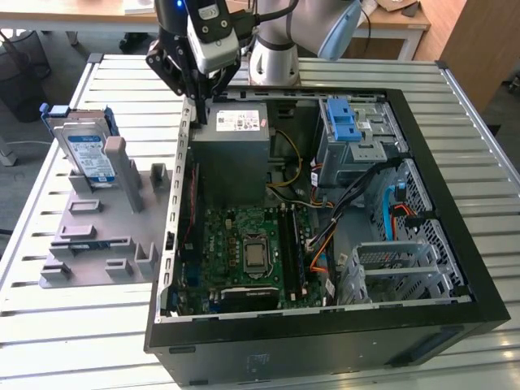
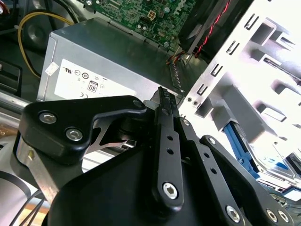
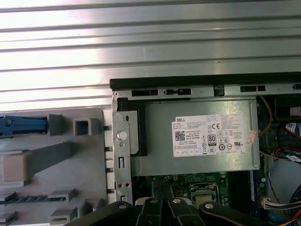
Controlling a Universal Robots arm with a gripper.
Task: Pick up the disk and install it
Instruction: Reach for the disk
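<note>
The disk is not yet picked up or installed. On the ribbed metal bench (image 1: 49, 325) lies the open black steel case (image 1: 325, 341). Outside the case, on the exterior view's left, a matt grey plastic fixture (image 1: 89, 244) props the blue-framed silver disk (image 1: 88, 150) upright. The gripper (image 1: 201, 112), clenched and empty, hangs over the case's wall nearest the fixture.

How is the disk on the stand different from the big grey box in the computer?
The disk is small and thin; the power supply box is bigger and blocky. The disk stands on the grey stand outside the case; the box sits inside it. The disk has a blue frame; the box has none. Both have labels.
</note>
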